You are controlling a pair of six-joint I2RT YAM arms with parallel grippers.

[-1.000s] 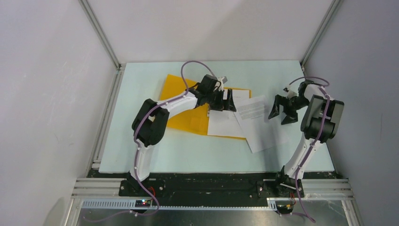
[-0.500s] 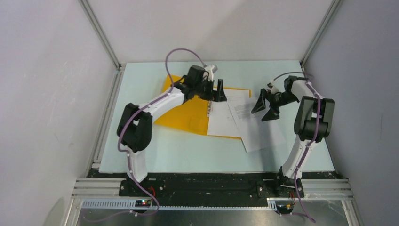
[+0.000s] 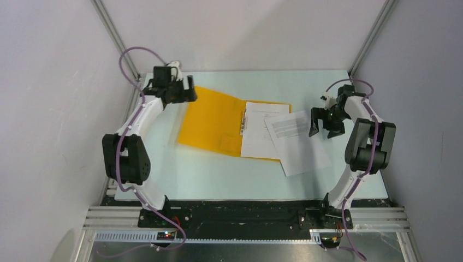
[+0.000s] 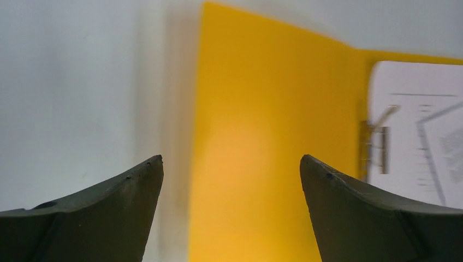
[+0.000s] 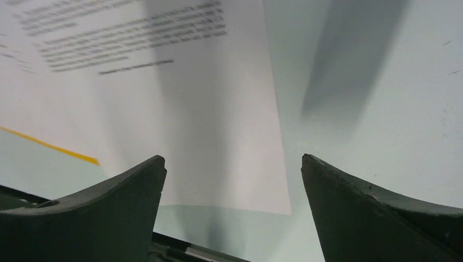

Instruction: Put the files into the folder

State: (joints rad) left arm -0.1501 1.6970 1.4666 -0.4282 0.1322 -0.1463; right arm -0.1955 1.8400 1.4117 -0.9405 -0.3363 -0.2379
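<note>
Folder point(image 3: 213, 123) right half under files point(image 3: 299, 147); print blurry in wrist views

In the left wrist view the folder point(image 4: 262, 164) is smeared and runs off the lower edge, and the clip point(image 4: 374, 147) beside its fold is only a blur. The print on the files point(image 4: 420, 136) is unreadable there (and too small from above as well). The right wrist view cuts the loose sheet point(image 5: 180, 109) at its top and left. From above, that sheet covers part of the other files.
</note>
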